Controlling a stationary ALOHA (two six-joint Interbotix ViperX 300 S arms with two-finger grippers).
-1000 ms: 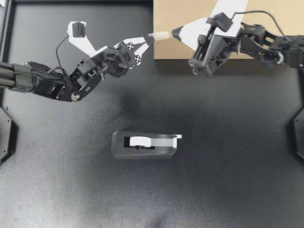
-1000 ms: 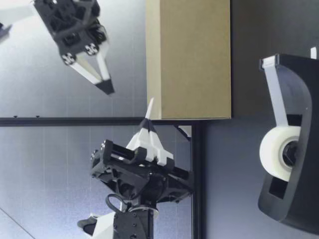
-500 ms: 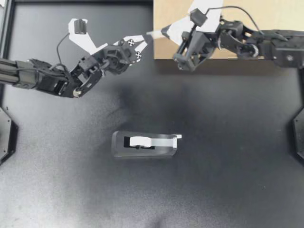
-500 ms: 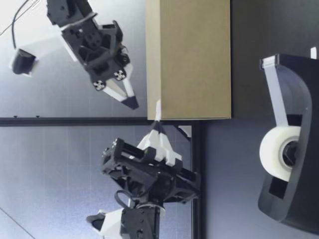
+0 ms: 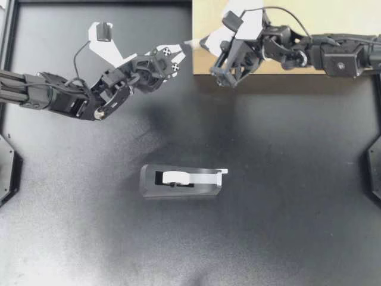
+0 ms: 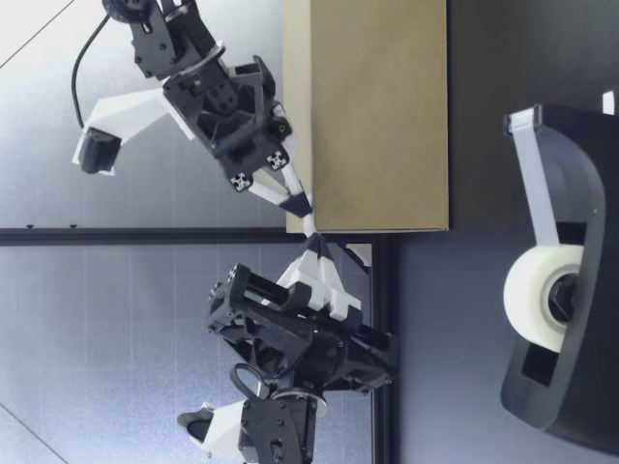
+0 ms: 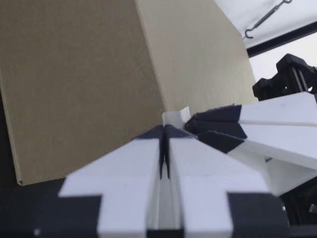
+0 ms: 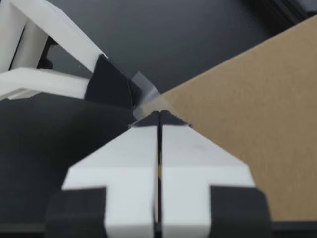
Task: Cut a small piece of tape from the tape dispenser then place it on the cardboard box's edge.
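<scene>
- Step in hand, as I judge it: the cutting is done and this is the placing. The piece of tape (image 5: 191, 43) sits right at the box's (image 5: 204, 16) side edge, the one facing my left arm, close to the box's top corner
- My left gripper (image 5: 184, 47) is clamped on one end of the strip, its two fingers pressed flat together just outside that box edge. The left wrist view shows the tape (image 7: 176, 117) poking out past the tips toward the box (image 7: 74, 84)
- My right gripper (image 5: 202, 43) reaches across above the box with its fingers closed tight. Its tip meets the strip's free end at the box edge, and it does not pinch the tape but only presses against it
- Next move, I think: bring the strip onto the box edge, rub it flat with the closed right tip, then part the left fingers without peeling it back off
- Tape (image 8: 146, 96): a thin, clear-whitish film, slightly curled and limp, and likely to cling to the fingertips
- Box (image 6: 368, 116): plain brown cardboard, matte, with flat faces and sharp straight corners
- The tape dispenser (image 5: 181, 182) stands well apart from the box on the dark table (image 5: 286, 179). It is a black, rounded, heavy-looking block holding a white roll (image 5: 175, 177)
</scene>
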